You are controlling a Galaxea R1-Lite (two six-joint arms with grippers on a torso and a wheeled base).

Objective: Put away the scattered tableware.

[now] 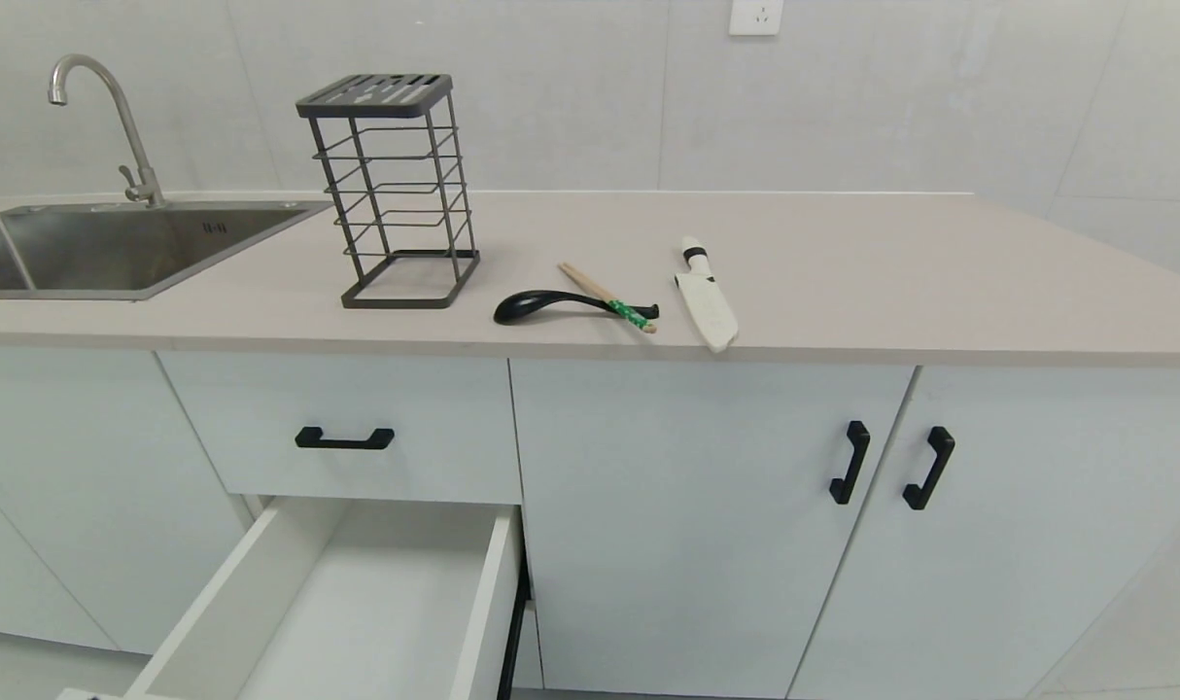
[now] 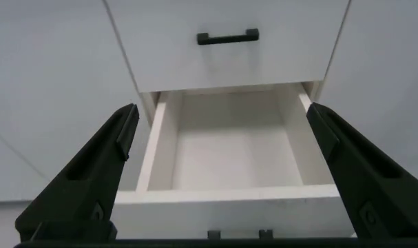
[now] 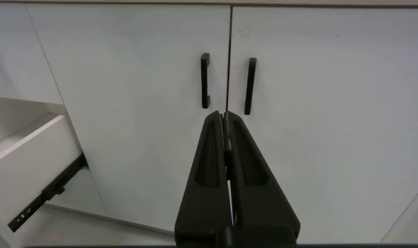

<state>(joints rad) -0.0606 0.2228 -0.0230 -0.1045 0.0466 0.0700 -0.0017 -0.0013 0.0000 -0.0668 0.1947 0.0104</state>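
Your left fingers (image 2: 91, 179) are spread wide apart with nothing between them, and they face the pulled-out lower drawer (image 2: 222, 200). Above it sits a shut drawer with a black handle (image 2: 228, 37). Your right fingers (image 3: 212, 172) are pressed flat together, holding nothing, in front of the double cabinet doors and level with their two black handles (image 3: 205, 80).

Up on the desk (image 1: 843, 262) you have three pieces of tableware lying loose. The black spoon (image 1: 532, 304) lies just beside the wire rack (image 1: 396, 190). The chopsticks (image 1: 605, 295), wrapped in a green band, cross the end of the spoon's handle. The white knife (image 1: 707, 297) lies just beside them, with its broad end at the desk's front edge. The sink (image 1: 114, 243) and tap (image 1: 104, 107) are at the far left.
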